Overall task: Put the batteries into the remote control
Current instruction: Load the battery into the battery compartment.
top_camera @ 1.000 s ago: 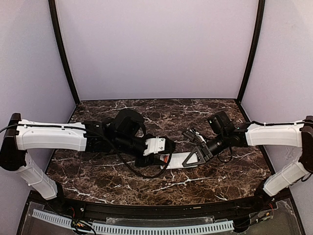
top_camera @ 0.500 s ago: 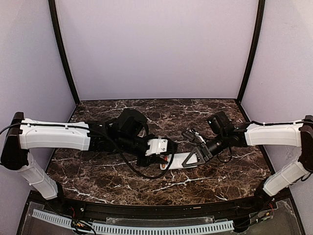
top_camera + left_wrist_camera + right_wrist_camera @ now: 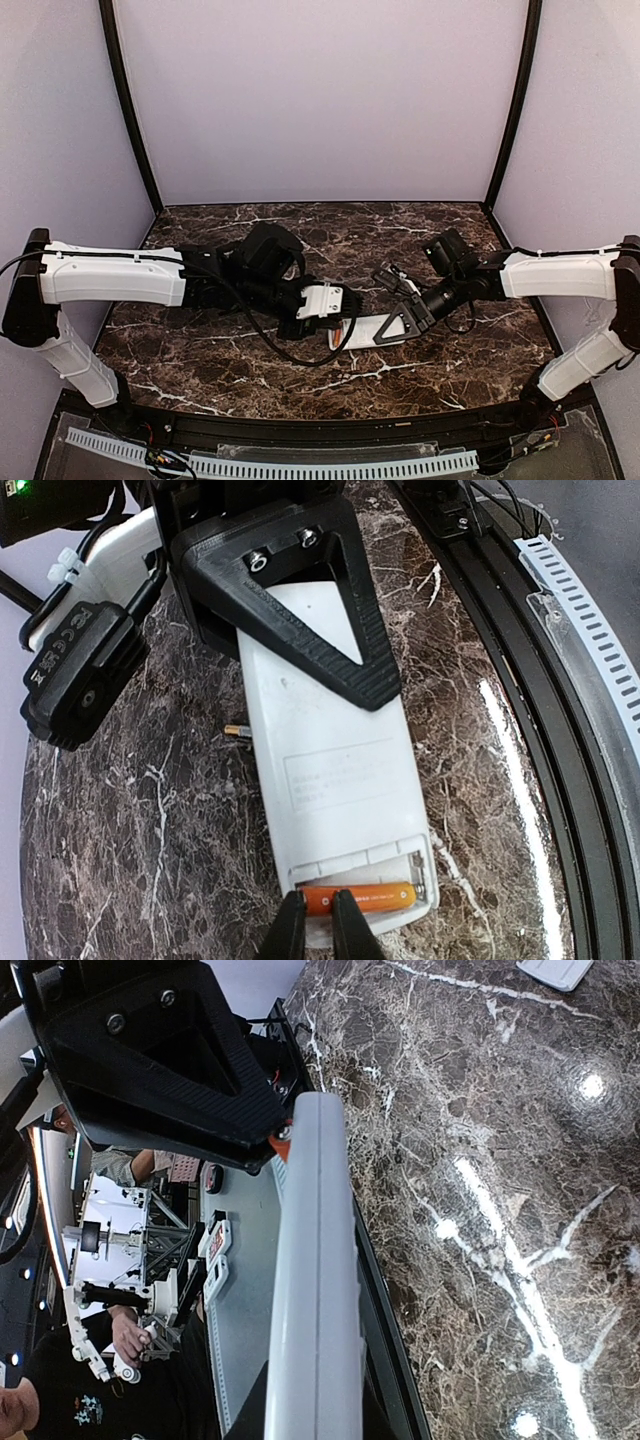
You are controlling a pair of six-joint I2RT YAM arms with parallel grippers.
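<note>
Remote control (image 3: 378, 330) is held back-up above the table (image 3: 250, 370), mid-width, lengthwise left to right between the two arms. Right gripper (image 3: 398, 324) clamps its right end. Left gripper (image 3: 320, 928) sits over its left end. First battery (image 3: 360, 897) lies in the open compartment at that left end. Second battery (image 3: 237, 732) lies on the table, showing past the remote control's far long edge.

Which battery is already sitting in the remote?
The orange battery, lying in the open compartment at the remote control's end. The other battery only pokes out past the remote, on the table below.
</note>
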